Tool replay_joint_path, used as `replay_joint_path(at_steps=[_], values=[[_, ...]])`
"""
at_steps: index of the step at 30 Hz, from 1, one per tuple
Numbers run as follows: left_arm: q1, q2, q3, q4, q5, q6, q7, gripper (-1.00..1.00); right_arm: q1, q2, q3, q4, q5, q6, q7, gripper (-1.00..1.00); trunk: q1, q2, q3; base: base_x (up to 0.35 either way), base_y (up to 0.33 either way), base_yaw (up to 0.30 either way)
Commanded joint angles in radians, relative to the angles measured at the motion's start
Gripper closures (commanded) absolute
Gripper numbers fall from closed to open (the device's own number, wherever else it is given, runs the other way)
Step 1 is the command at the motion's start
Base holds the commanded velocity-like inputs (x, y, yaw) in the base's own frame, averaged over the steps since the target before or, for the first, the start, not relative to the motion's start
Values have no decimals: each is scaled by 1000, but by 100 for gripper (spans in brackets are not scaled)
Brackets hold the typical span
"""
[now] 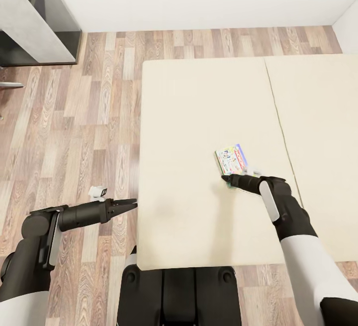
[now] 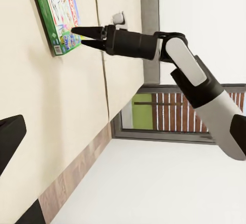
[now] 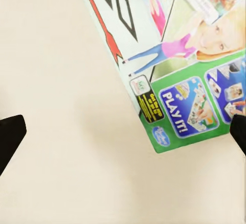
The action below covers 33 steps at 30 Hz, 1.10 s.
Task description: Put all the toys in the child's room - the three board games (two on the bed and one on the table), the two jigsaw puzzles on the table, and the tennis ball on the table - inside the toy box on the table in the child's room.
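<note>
**Q:** Briefly, what lies along the head view from left to right?

**A:** At upper left stands a grey shelf unit (image 1: 35, 22) on the wood floor (image 1: 84, 132). At lower left the left gripper (image 1: 130, 204) hangs over the floor, just beside the bed's near-left edge. Its fingers are narrow and stand apart, with nothing between them. The bed (image 1: 199, 97) fills the centre and right, its two beige pads meeting at a seam (image 1: 281, 122). Right of centre, a white-and-green board game (image 1: 231, 160) lies flat on the left pad. The right gripper (image 1: 227, 178) reaches in from lower right, its tips at the game's near edge.

**Q:** Is the right gripper spread or pinching?

**A:** Spread. In the left wrist view its two dark fingers (image 2: 88, 31) stand apart at the green edge of the game (image 2: 57, 9), one on each side of the box rim. Whether they touch the card cannot be told. In the right wrist view the fingertips (image 3: 10, 137) sit at the two side edges of the frame, well apart. The game's corner (image 3: 179, 70), printed "PLAY IT!", lies between them on the pad (image 3: 66, 131).

**Q:** Where is the game relative to the seam?

**A:** Left of it, near but not touching.
</note>
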<state>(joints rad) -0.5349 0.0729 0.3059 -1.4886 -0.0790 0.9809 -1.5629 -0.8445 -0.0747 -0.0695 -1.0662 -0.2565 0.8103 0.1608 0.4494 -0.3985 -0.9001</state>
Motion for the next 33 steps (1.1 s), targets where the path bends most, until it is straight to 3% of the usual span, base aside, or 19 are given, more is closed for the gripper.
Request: replay_joint_path(at_steps=[1,8,11,19,25,33], values=[[0,0,1,-1,-8,10,-8,-100,0,1,-2,-39,6,34,8,-100,1,-1,-1,0,0,0],[0,1,2,-1,-8,10,-8,-100,1,0,-4,-202,7,193,8,-100,1,-1,-1,0,0,0],[0,1,2,-1,-8,10,-8,-100,1,0,-4,-251,7,227,8,-100,1,-1,-1,0,0,0],[0,1,3,0,-8,10,-8,-100,-4,0,-13,-277,14,237,0,-100,1,-1,-1,0,0,0],[0,1,22,8,-8,10,-8,-100,-61,-3,-16,-222,19,237,-13,-100,1,-1,-1,0,0,0],[0,3,56,10,-10,10,-8,-100,-230,3,-11,35,23,203,-93,-100,1,-1,-1,0,0,0]])
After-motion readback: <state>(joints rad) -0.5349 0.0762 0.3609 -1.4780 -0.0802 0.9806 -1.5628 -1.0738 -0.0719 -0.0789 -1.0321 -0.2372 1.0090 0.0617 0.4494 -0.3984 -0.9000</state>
